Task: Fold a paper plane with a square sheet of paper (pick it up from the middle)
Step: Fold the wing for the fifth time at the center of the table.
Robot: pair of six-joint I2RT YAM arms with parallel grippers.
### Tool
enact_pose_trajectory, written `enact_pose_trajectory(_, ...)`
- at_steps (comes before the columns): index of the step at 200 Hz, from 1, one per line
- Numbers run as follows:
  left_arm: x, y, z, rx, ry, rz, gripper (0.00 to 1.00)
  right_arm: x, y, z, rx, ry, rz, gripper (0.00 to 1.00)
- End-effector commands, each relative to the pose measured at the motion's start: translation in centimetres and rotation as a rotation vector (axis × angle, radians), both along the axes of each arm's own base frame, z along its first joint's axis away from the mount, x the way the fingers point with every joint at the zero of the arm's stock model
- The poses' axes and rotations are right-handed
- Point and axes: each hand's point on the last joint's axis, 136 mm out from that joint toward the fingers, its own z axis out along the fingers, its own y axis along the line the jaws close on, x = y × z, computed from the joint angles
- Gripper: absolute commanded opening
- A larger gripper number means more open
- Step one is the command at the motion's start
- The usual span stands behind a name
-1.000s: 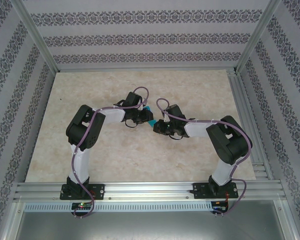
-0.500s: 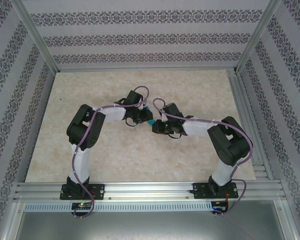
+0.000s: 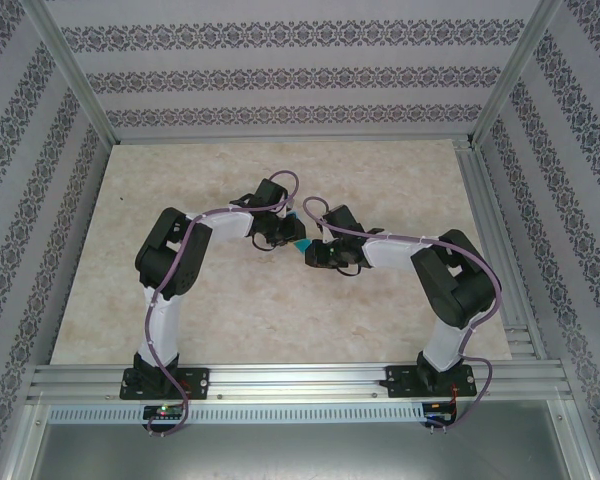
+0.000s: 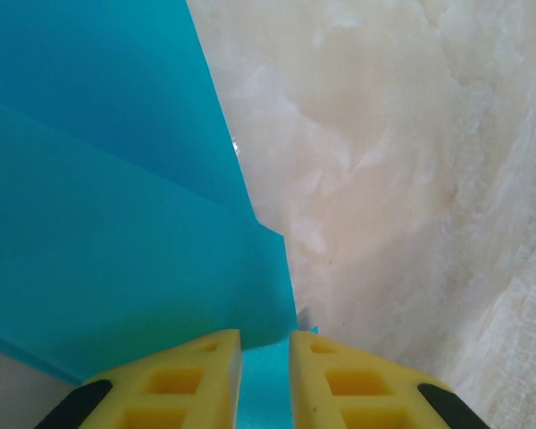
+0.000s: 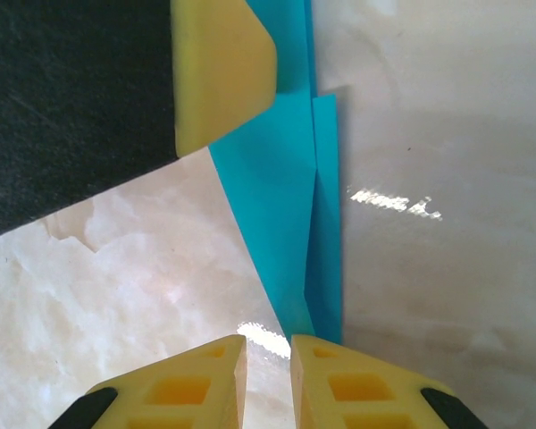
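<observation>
The pale marbled table (image 3: pixel 180 300) carries everything. Both arms reach in from its near edge and meet about its middle, well clear of all four edges. The left arm (image 3: pixel 170 262) and right arm (image 3: pixel 458 285) bend inward until their wrists nearly face each other. The left gripper (image 4: pixel 266 344) has its yellow jaws drawn to a narrow slit with teal showing inside it, so I judge it pinched on an edge of the paper (image 4: pixel 116 223). That sheet is already folded into overlapping layers with one long slanted edge. The right gripper (image 5: pixel 268 344) is equally near to closed. The paper's narrow pointed end comes down right against its right-hand finger, but I cannot tell whether that tip is caught or only lies beside the jaws. The left gripper's finger (image 5: pixel 219 71) sits over the far end of the same strip. The paper spans the small space between the two grippers at the table's middle. Trouble would come from the arms disagreeing: pulling apart could tear the thin sheet or drag the point free, while pushing together could buckle it and set a stray crease. A grip on so little paper may also let the layers slide out of line.
</observation>
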Motion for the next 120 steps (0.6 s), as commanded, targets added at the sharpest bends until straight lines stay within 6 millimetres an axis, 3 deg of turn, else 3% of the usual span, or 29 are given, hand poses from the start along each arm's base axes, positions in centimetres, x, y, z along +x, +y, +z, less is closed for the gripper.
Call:
enact_pose_trajectory(1, -0.7, 0.3, -1.7, 0.055, 0.035, -0.009, 0.23, -0.1, -0.4, -0.9, -0.062, 0.006, 0.002, 0.21)
enact_pose_trajectory(120, -0.7, 0.4, -2.0, 0.068, 0.037, -0.01, 0.23, -1.0, -2.0, -2.6, -0.111, 0.07, -0.023, 0.21)
